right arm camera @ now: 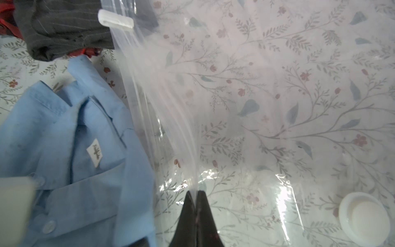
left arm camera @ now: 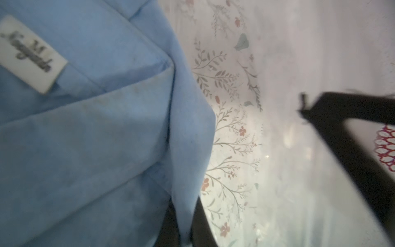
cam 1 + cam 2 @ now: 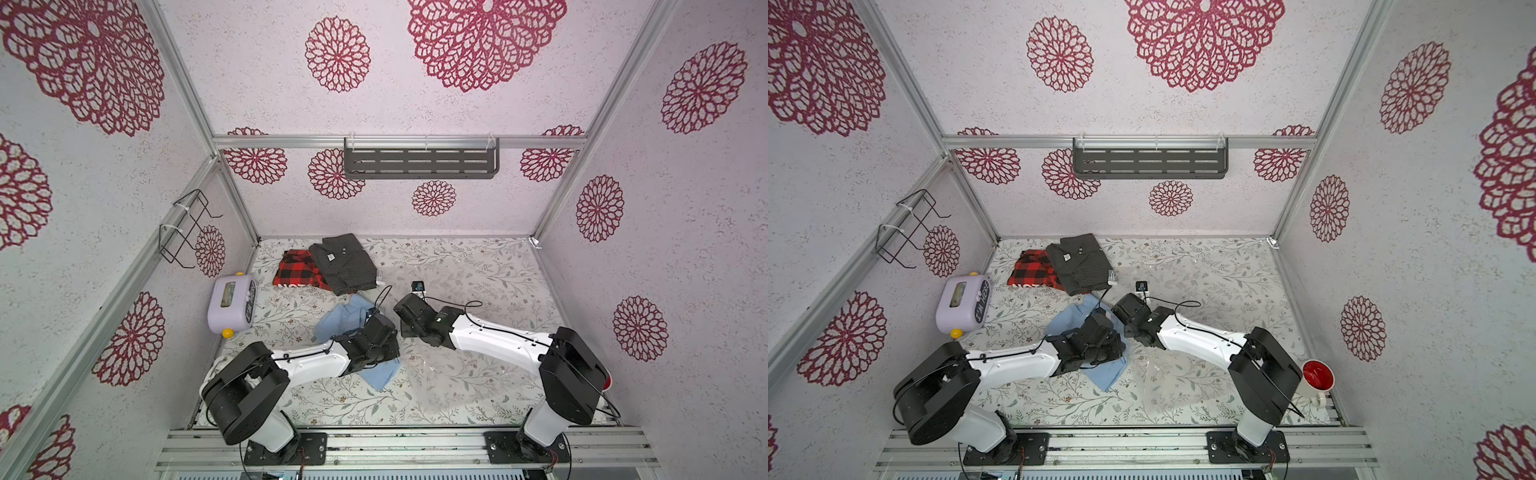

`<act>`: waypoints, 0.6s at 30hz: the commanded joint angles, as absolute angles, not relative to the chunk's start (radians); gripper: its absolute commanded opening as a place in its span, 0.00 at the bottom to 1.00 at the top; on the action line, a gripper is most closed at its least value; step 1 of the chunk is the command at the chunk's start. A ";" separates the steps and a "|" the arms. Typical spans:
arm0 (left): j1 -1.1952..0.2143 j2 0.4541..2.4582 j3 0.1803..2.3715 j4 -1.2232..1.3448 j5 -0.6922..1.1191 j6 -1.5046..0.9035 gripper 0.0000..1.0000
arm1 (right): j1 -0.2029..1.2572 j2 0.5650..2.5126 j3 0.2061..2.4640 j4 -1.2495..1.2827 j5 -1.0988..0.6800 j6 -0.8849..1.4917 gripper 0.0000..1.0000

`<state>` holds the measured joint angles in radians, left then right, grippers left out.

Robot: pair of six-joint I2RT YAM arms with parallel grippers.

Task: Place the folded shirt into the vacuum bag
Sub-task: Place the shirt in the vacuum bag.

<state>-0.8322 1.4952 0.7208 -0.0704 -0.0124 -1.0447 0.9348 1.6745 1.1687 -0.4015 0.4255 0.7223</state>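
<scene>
The folded shirt (image 3: pixel 338 328) is light blue with a white neck label and lies left of centre on the floral table (image 3: pixel 332 399). My left gripper (image 2: pixel 184 213) is shut on a fold of the shirt's cloth (image 2: pixel 106 139), which passes between its black fingers. The vacuum bag (image 1: pixel 277 107) is clear and glossy and lies flat to the shirt's right in both top views (image 3: pixel 449 374), (image 3: pixel 1167 374). Its round white valve cap (image 1: pixel 361 216) faces up. My right gripper (image 1: pixel 196 192) is shut on the bag's zip edge (image 1: pixel 149 85), lifting that strip beside the shirt (image 1: pixel 74 149).
A dark grey striped shirt (image 3: pixel 345 266) and a red plaid shirt (image 3: pixel 297 270) lie folded at the back left. A lilac box (image 3: pixel 232 303) stands by the left wall. A red cup (image 3: pixel 1317 376) sits at the front right. The bag's white zip slider (image 1: pixel 115 19) rests against the grey shirt.
</scene>
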 commanded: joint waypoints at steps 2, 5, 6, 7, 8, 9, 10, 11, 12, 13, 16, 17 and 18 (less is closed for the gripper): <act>-0.837 1.372 0.709 -0.174 -0.056 -1.012 0.00 | 0.938 1.696 1.209 -0.393 0.448 0.703 0.00; -0.836 1.316 0.700 -0.206 -0.058 -1.008 0.00 | 0.937 1.708 1.213 -0.382 0.443 0.704 0.00; -0.836 1.302 0.698 -0.203 -0.049 -1.010 0.00 | 0.937 1.711 1.213 -0.379 0.441 0.703 0.00; -0.836 1.287 0.695 -0.193 -0.035 -1.015 0.00 | 0.936 1.715 1.216 -0.376 0.437 0.703 0.00; -0.837 1.276 0.693 -0.178 -0.022 -1.020 0.00 | 0.936 1.719 1.218 -0.374 0.434 0.704 0.00; -0.838 1.269 0.693 -0.165 -0.008 -1.023 0.00 | 0.936 1.721 1.219 -0.373 0.431 0.704 0.00; -0.839 1.262 0.692 -0.148 0.006 -1.028 0.00 | 0.936 1.724 1.221 -0.371 0.428 0.705 0.00; -0.840 1.257 0.691 -0.130 0.022 -1.033 0.00 | 0.935 1.725 1.221 -0.368 0.427 0.707 0.00; -0.841 1.255 0.689 -0.116 0.035 -1.037 0.00 | 0.936 1.726 1.220 -0.366 0.425 0.707 0.00; -0.843 1.253 0.686 -0.099 0.048 -1.042 0.00 | 0.935 1.727 1.219 -0.362 0.422 0.708 0.00; -0.852 1.253 0.669 -0.056 0.072 -1.060 0.00 | 0.932 1.727 1.220 -0.355 0.413 0.709 0.00; -0.853 1.255 0.665 -0.043 0.080 -1.065 0.00 | 0.932 1.727 1.219 -0.353 0.410 0.709 0.00; -0.855 1.258 0.663 -0.035 0.085 -1.068 0.00 | 0.930 1.727 1.220 -0.351 0.408 0.709 0.00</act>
